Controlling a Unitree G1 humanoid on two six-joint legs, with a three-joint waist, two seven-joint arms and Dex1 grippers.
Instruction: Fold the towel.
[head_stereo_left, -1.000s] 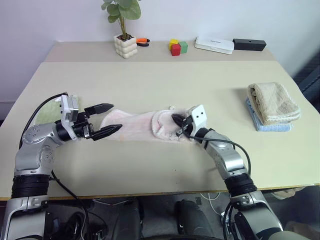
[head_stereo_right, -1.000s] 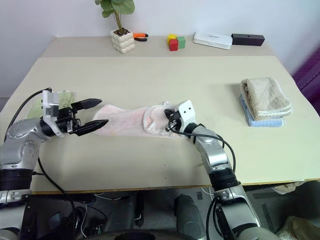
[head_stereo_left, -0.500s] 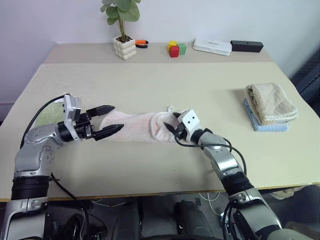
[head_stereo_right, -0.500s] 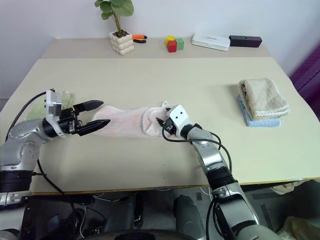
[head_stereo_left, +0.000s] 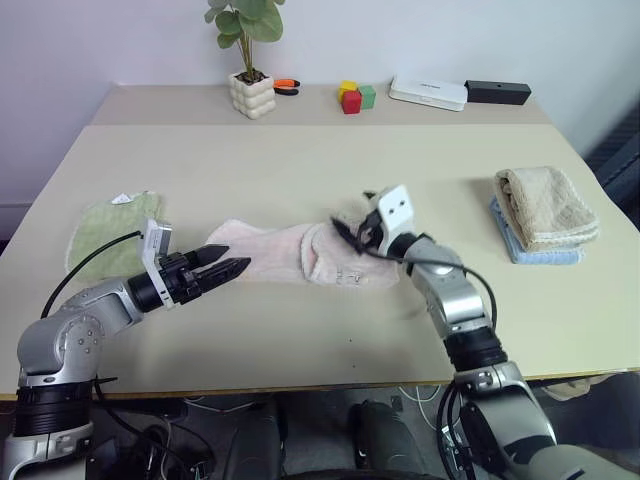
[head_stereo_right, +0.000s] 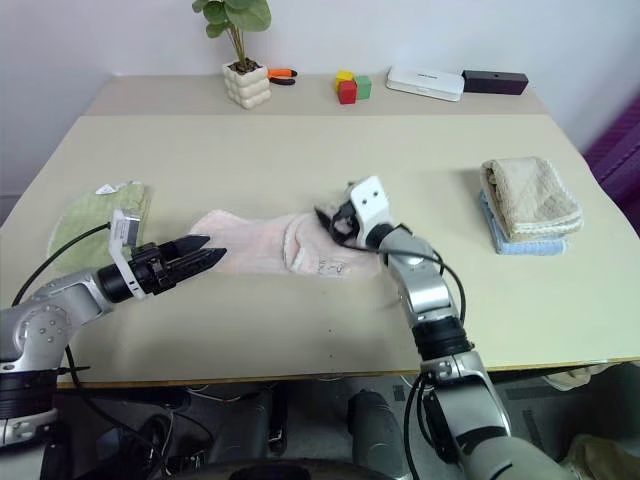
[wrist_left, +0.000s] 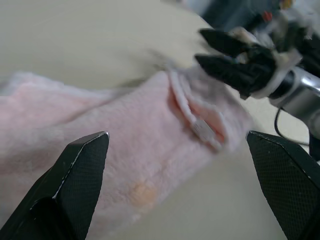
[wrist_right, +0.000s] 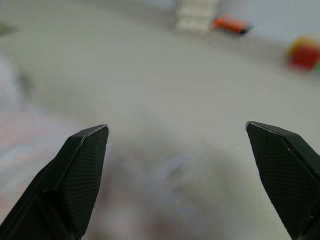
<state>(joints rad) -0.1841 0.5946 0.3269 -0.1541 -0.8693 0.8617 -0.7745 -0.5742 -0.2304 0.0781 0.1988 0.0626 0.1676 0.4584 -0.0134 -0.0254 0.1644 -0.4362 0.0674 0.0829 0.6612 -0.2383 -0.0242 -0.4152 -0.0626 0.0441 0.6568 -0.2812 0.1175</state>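
Observation:
The pale pink towel (head_stereo_left: 285, 252) lies stretched across the middle of the table (head_stereo_left: 300, 160), its right end doubled back over itself into a thicker fold (head_stereo_left: 335, 258). My left gripper (head_stereo_left: 238, 257) is open and held low at the towel's left end, fingertips just over its edge. In the left wrist view the towel (wrist_left: 125, 150) lies between the spread fingers (wrist_left: 75, 190). My right gripper (head_stereo_left: 345, 222) hovers open a little above the folded right end, holding nothing. It also shows in the left wrist view as my right gripper (wrist_left: 235, 55).
A folded light green towel (head_stereo_left: 110, 225) lies at the left. At the right, a folded beige towel (head_stereo_left: 545, 205) sits on a blue one. Along the back stand a potted plant (head_stereo_left: 250, 90), coloured blocks (head_stereo_left: 352, 96), a white box (head_stereo_left: 428, 91) and a black box (head_stereo_left: 498, 91).
My right gripper has opened, let go of the towel's folded end and risen above it. My left gripper has rolled and sunk lower at the towel's left end.

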